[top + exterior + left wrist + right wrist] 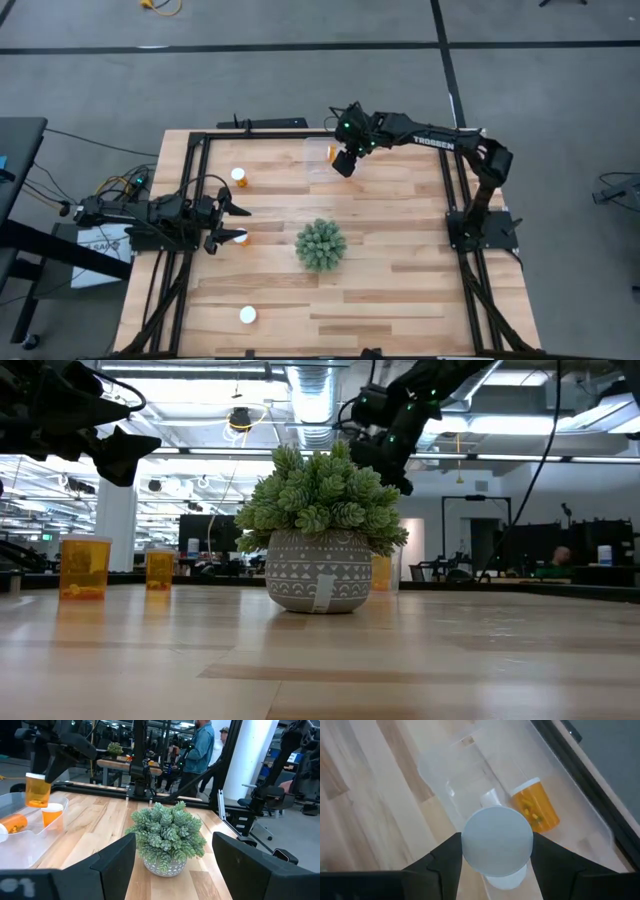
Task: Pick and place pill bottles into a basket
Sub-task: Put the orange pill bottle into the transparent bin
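Overhead, a pill bottle (496, 844) being pinched by the right claw (344, 160) above the basket (445, 775), left claw (231, 222) being held spread beside another bottle (240, 238) on the table (400, 260).

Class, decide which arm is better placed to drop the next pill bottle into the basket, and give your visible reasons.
Right. The right gripper already holds a pill bottle above the basket, where another bottle lies. The left gripper is open, at the table's left side near a standing bottle.
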You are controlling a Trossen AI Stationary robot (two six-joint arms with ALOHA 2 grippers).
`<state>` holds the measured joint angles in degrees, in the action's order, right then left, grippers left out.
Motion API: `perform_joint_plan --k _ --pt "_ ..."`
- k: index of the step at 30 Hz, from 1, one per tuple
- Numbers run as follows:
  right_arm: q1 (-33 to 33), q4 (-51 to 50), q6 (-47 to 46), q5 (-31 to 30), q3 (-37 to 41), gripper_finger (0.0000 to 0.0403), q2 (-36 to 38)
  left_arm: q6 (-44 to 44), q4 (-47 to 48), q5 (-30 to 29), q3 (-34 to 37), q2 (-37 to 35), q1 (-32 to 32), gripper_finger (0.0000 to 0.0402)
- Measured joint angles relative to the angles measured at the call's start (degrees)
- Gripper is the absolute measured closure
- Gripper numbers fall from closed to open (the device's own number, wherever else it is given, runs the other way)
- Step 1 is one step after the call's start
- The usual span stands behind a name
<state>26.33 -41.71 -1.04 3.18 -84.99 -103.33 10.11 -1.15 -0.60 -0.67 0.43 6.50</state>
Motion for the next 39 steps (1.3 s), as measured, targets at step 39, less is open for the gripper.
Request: perform_joint_plan --k 39 --pt "-1.44 -1.5 3.05 -0.24 0.02 0.0164 -7.65 0.0 0.02 0.0 0.0 0.02 0.0 0.0148"
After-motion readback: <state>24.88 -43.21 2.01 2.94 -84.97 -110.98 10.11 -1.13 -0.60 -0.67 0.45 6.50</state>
